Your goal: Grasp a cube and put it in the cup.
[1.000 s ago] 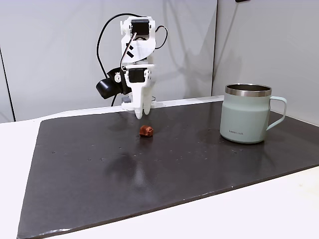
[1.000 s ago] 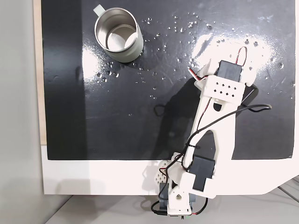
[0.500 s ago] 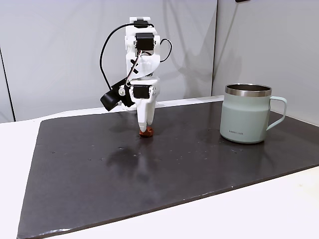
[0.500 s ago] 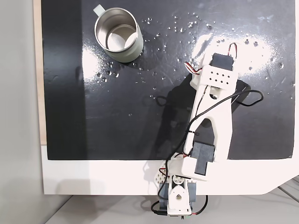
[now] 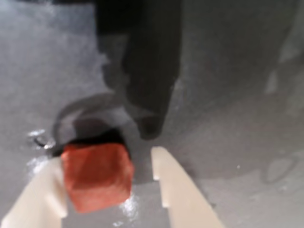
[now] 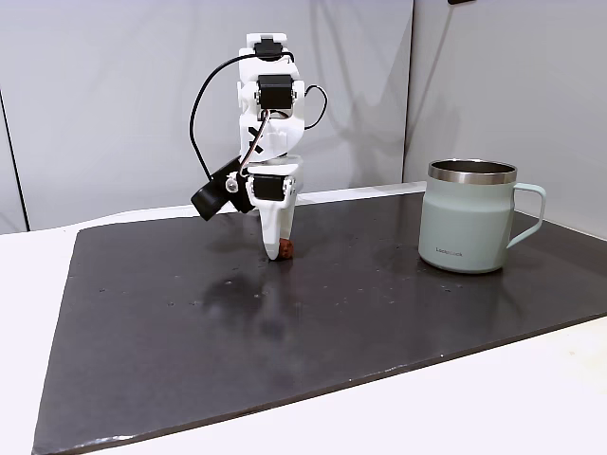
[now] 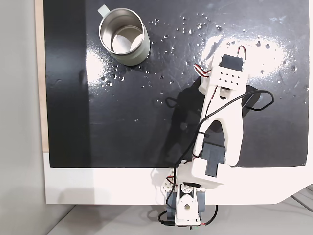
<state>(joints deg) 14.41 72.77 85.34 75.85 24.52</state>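
In the wrist view the reddish-brown cube (image 5: 97, 176) lies on the dark mat between my two cream fingers. It sits against the left finger (image 5: 40, 199), and a gap separates it from the right finger (image 5: 178, 190). My gripper (image 5: 107, 159) is open around it. In a fixed view the gripper (image 6: 276, 252) points straight down with its tips at the mat, and a sliver of the cube (image 6: 285, 250) shows beside them. The sage-green cup (image 6: 467, 227) stands upright far to the right; from above, the cup (image 7: 142, 49) is at the top left with its steel inside bare.
A black mat (image 6: 285, 332) covers most of the white table (image 6: 493, 398). The white arm (image 7: 225, 103) hangs over the mat's right half in a fixed view from above, its black cable looping alongside. Open mat lies between gripper and cup.
The arm has leaned forward and lowered the gripper from above and behind the cube down onto the mat, so the fingers now straddle the cube. Cube and cup stayed put.
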